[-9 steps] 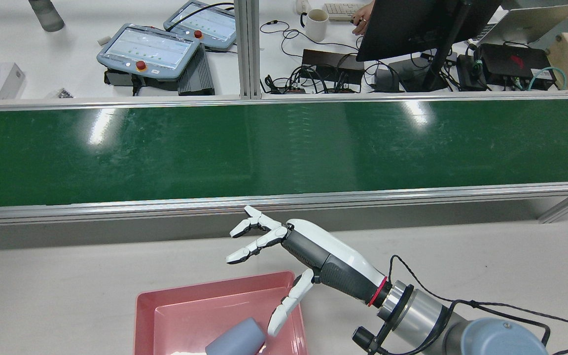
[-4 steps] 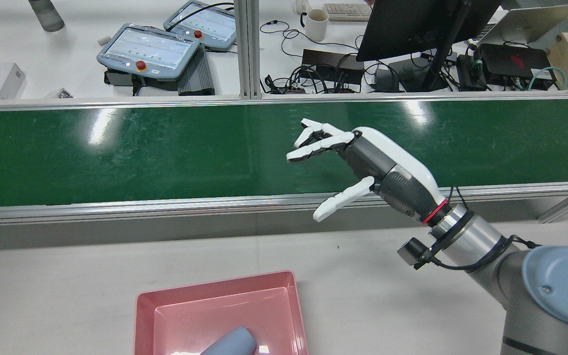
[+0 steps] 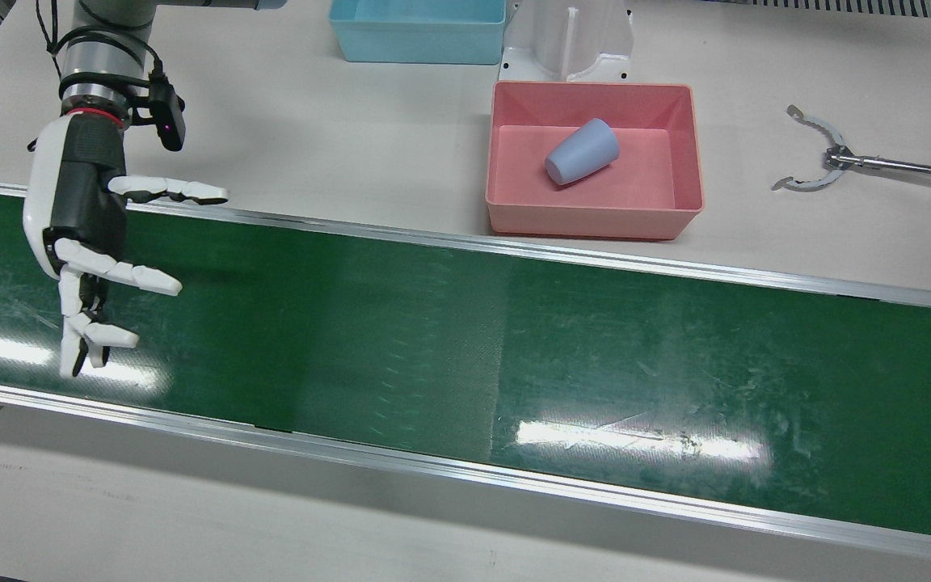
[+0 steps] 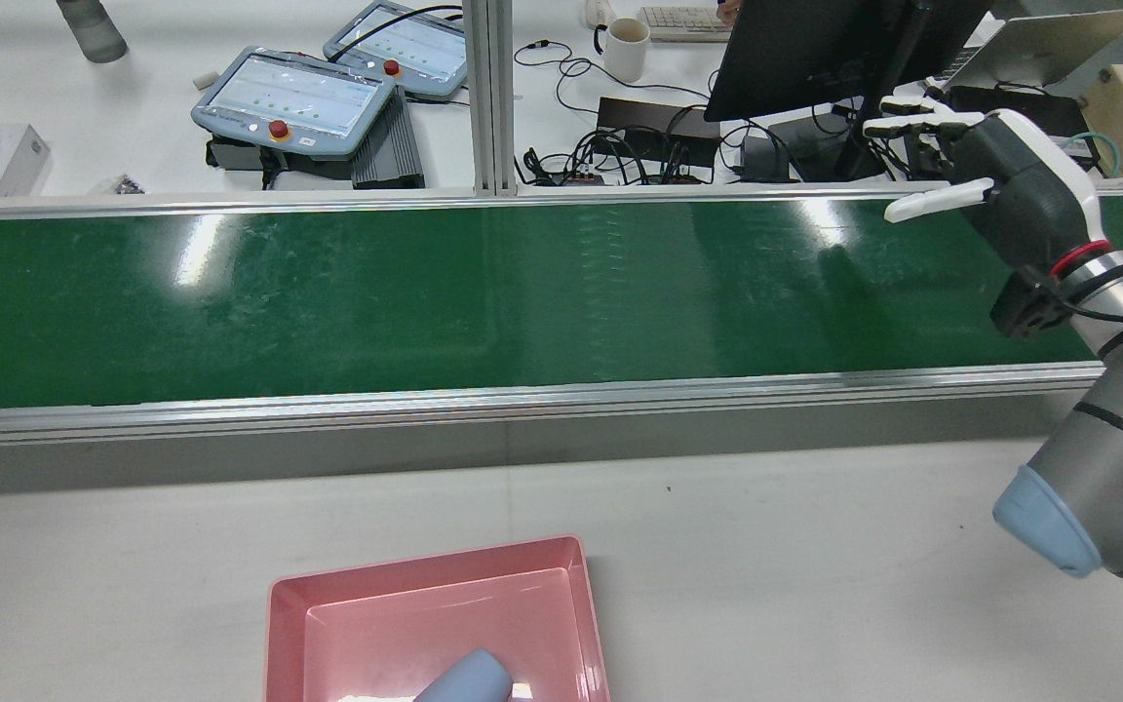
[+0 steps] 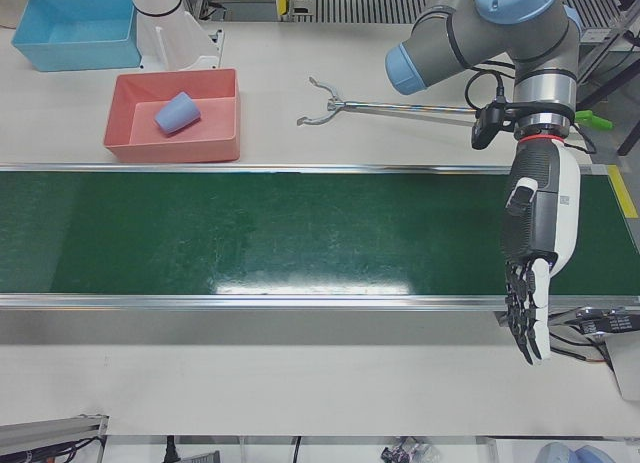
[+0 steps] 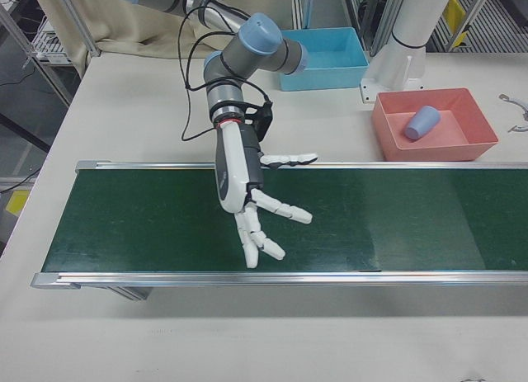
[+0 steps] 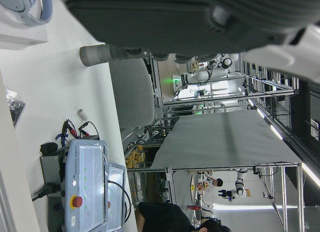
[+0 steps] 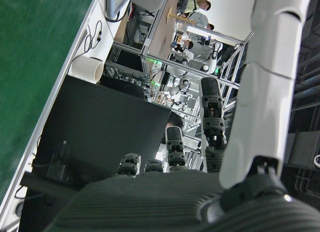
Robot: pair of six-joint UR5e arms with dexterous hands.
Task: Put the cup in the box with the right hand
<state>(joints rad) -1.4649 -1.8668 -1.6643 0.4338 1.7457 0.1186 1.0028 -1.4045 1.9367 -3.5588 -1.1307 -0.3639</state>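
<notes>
The blue-grey cup (image 3: 583, 152) lies on its side inside the pink box (image 3: 595, 222), also visible as cup (image 4: 464, 680) in box (image 4: 425, 565) at the bottom of the rear view. My right hand (image 3: 86, 234) hovers open over the green belt, far from the box, fingers spread and holding nothing; the rear view shows the same hand (image 4: 1000, 175) at the far right. In the left-front view my left hand (image 5: 535, 253) hangs over the belt's other end, fingers nearly level, empty. The right-front view shows the cup (image 6: 423, 122) and the right hand (image 6: 247, 192).
The green conveyor belt (image 3: 465, 347) runs across the table. A blue bin (image 3: 417, 40) and a white pedestal (image 3: 570, 40) stand behind the pink box. A metal grabber tool (image 3: 829, 158) lies beside it. Teach pendants (image 4: 293, 97) and a monitor (image 4: 815, 58) sit beyond the belt.
The right hand has left the box, rising and swinging out across the belt to the rear view's far right. The cup stays lying in the pink box.
</notes>
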